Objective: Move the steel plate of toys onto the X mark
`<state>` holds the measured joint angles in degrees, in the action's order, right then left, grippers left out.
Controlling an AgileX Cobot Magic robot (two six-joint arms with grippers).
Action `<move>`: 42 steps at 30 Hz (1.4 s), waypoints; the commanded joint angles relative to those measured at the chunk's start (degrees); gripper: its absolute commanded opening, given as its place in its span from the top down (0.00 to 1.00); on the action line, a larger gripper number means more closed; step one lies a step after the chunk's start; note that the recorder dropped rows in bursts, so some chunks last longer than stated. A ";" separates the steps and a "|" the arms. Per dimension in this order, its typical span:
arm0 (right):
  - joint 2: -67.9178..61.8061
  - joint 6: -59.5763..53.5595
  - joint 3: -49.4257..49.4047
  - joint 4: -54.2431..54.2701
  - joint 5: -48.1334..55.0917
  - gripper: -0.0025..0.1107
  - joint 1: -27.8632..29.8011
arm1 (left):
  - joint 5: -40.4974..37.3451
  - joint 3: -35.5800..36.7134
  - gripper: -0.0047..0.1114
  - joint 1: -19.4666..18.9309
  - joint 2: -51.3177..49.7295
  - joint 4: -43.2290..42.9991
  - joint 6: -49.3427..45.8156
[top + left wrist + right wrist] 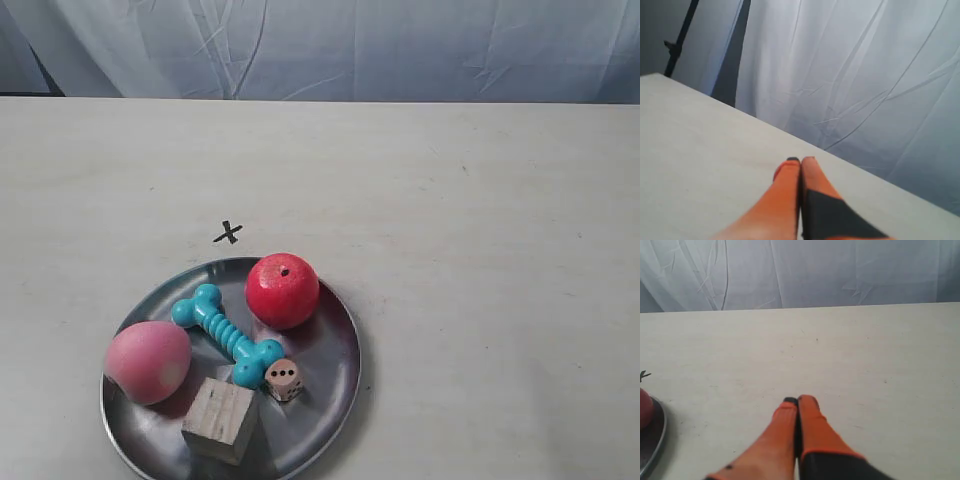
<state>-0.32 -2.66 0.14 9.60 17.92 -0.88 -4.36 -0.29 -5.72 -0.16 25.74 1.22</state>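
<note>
The steel plate [335, 370] lies at the exterior view's lower left and carries a red apple [282, 291], a pink peach [147, 362], a teal dog-bone [227, 334], a pale wooden cube [220, 420] and a small die [284, 380]. Just beyond its far rim is the black X mark [229, 233], uncovered. No arm shows in the exterior view. My left gripper [800, 161] is shut and empty over bare table. My right gripper [798, 400] is shut and empty too; the plate's rim [655, 442], a sliver of apple [644, 407] and part of the X mark [644, 374] sit at that view's edge.
A cream tabletop [480, 250] stretches to the right and behind the plate. A pale wrinkled curtain [350, 45] hangs past the table's far edge. A dark stand [679, 44] shows beyond the table in the left wrist view.
</note>
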 commanded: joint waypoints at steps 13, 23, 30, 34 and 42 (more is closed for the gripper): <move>0.32 -0.39 -0.14 -0.10 -2.51 0.99 0.17 | -3.83 -5.92 0.96 3.75 -4.95 25.68 -0.41; 0.32 -1.26 -0.14 51.90 -11.74 0.99 0.17 | -23.13 -23.46 0.96 3.75 -31.20 24.61 -15.29; 0.15 -1.86 2.50 47.76 -2.82 0.99 0.17 | -35.42 -37.12 0.96 3.63 -51.83 24.85 -27.35; -6.86 -1.86 8.99 40.18 1.31 0.99 0.17 | -35.92 -42.01 0.96 3.63 -59.55 24.38 -30.37; -34.59 -1.74 25.31 25.94 11.20 0.99 0.17 | -41.57 -47.76 0.96 3.55 -70.95 16.35 -29.77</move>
<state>-25.83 -3.97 20.48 40.53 25.06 -0.88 -42.31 -46.68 -2.35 -67.77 44.97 -28.76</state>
